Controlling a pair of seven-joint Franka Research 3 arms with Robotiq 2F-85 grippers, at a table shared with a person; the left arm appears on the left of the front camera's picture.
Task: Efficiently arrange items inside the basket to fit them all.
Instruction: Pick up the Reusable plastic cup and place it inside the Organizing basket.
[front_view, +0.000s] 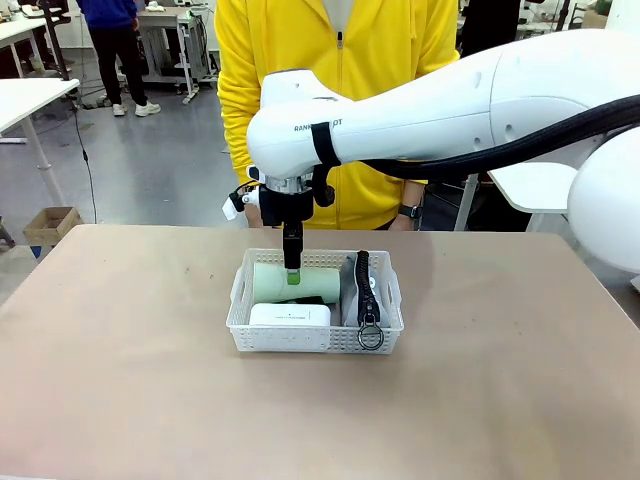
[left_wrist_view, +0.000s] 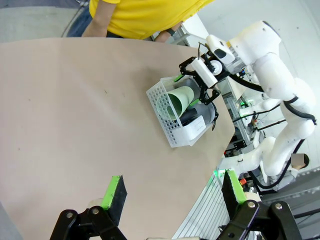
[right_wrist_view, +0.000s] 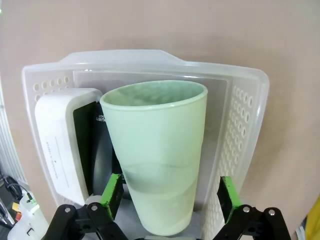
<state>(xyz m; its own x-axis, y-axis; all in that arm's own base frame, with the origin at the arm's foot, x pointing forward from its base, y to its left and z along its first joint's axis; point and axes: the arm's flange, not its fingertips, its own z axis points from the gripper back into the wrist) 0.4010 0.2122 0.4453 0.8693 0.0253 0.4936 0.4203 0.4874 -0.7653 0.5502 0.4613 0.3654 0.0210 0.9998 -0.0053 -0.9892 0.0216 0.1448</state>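
The white lattice basket (front_view: 243, 318) sits mid-table. Inside it a pale green cup (front_view: 270, 283) lies on its side, a flat white box (front_view: 290, 316) lies at the near side, and a grey zip pouch (front_view: 362, 288) with a black zipper and ring fills the right end. My right gripper (front_view: 292, 270) hangs straight down over the cup. In the right wrist view it (right_wrist_view: 170, 196) is open, its fingers either side of the cup (right_wrist_view: 157, 145) near the base, with a gap on one side. A small dark flat object (right_wrist_view: 92, 150) lies between the cup and the white box (right_wrist_view: 57, 145). My left gripper (left_wrist_view: 174, 192) is open, high above bare table.
A person in a yellow jacket (front_view: 340, 60) stands at the table's far edge, behind the basket. Bare tabletop (front_view: 120, 380) surrounds the basket on all sides. The right arm's big white links (front_view: 450, 100) cross above the table's right half.
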